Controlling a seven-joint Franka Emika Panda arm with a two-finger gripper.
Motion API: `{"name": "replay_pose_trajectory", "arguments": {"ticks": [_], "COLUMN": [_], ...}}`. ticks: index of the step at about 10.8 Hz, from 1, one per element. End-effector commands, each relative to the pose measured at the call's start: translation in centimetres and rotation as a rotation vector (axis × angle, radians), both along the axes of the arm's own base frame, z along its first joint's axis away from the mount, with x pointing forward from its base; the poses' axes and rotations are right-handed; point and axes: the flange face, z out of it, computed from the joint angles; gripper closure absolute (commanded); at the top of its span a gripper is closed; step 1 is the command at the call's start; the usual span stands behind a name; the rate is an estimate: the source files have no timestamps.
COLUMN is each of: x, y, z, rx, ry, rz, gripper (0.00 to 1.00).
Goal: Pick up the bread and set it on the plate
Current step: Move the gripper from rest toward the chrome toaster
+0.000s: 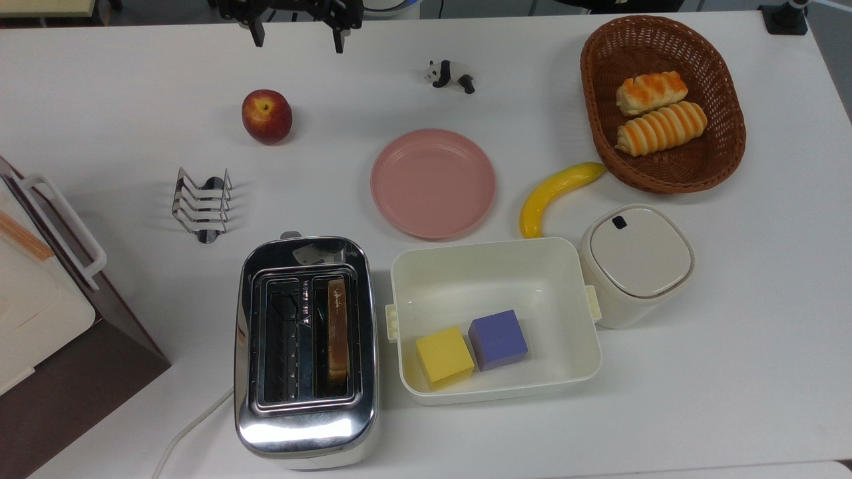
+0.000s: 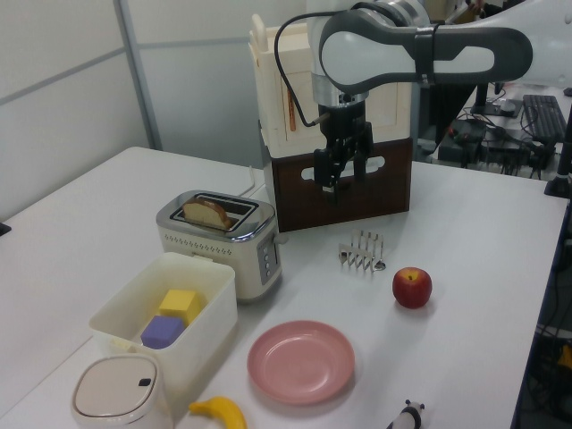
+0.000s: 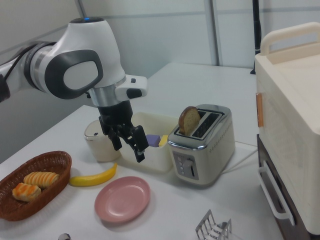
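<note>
Glossy metal toaster (image 1: 305, 426); woven wicker basket (image 1: 722, 163).

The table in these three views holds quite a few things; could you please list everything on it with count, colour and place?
bread: 1, brown, upright in the toaster's slot
toaster: 1, chrome, top view's lower left
plate: 1, pink, table centre, bare
tub: 1, white, right of toaster in the top view
cubes: 2, yellow and purple, in the tub
lidded container: 1, white, beside the tub
banana: 1, yellow, between plate and basket
basket: 1, brown wicker
rolls: 2, orange-striped, in the basket
apple: 1, red
toast rack: 1, metal
panda figure: 1, black and white
cabinet: 1, cream and brown
gripper: 1, black, open, above the table
</note>
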Motion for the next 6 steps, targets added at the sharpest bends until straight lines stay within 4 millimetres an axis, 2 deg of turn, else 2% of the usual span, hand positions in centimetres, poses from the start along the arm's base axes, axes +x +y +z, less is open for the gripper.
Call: {"name": "replay_pose_trajectory", "arguments": {"ticks": [1,6], "x": [-0.29,0.06], "y": [-0.15,-0.05], "z": [0.22,-0.27], "rx": [-0.004,-0.005], "ry": [-0.008,-0.008], "rz": [0.020,0.025], "gripper": [0.00,0.00]}}
